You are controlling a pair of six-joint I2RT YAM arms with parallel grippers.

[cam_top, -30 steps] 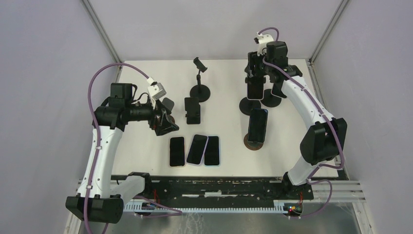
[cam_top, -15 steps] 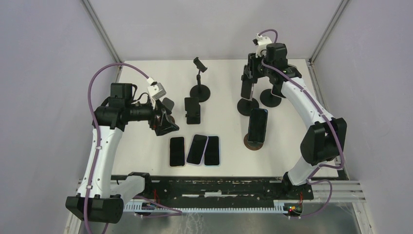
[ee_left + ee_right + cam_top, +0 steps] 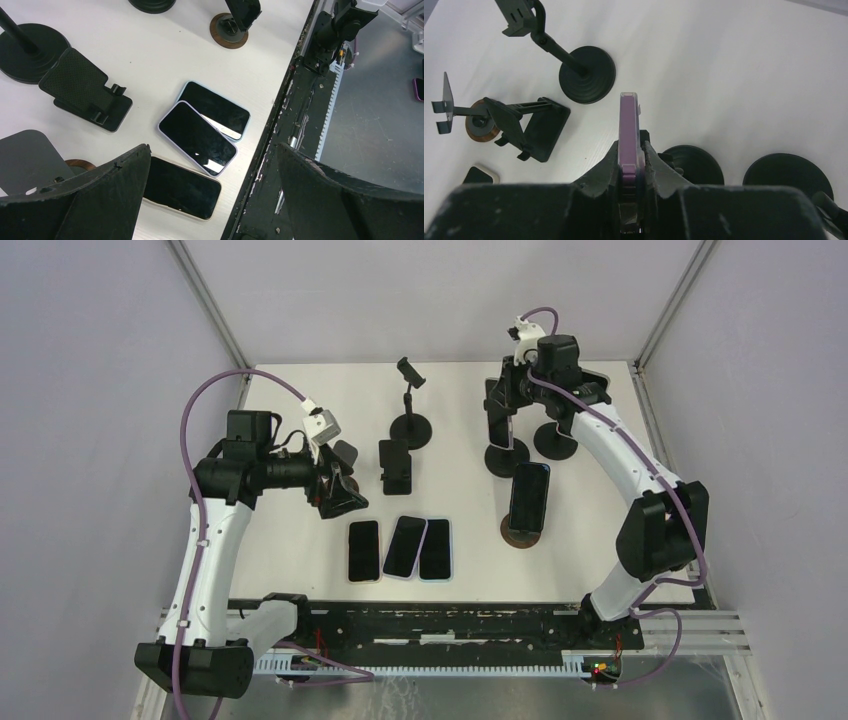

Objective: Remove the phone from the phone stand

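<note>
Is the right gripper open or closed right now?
Shut on the purple phone: in the wrist view both fingers of the right gripper press its sides.

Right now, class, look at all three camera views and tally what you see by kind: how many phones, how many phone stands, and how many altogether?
Phones: 6, made up of three flat phones, two standing phones and one purple phone in the right pincer
Phone stands: 6
Total: 12
</note>
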